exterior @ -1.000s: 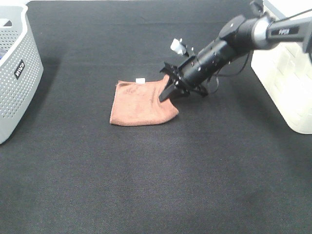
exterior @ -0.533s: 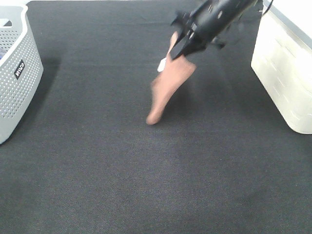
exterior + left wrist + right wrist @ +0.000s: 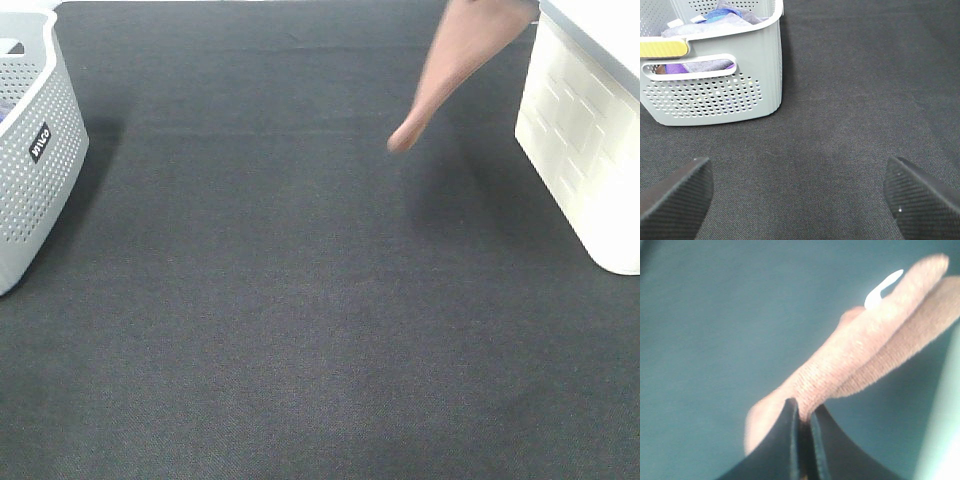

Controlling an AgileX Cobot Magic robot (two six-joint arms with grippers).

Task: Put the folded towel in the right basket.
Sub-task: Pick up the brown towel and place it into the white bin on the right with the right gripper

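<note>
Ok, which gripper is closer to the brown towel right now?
Right. The right gripper is shut on the folded towel; the left gripper is open, away from it, facing the grey basket.

A dark, finely woven tabletop [image 3: 300, 340] fills the frame. Two things stand directly on it: a grey perforated basket [image 3: 35, 160] with a black label [image 3: 39, 142] at the left edge, and a white basket [image 3: 590, 150] with brick-patterned walls at the upper right.

The rust-brown folded towel [image 3: 455, 60] hangs limp in the air at the far right, white tag [image 3: 882, 287] showing, just left of the upright, white, brick-patterned right basket [image 3: 585, 150].
</note>
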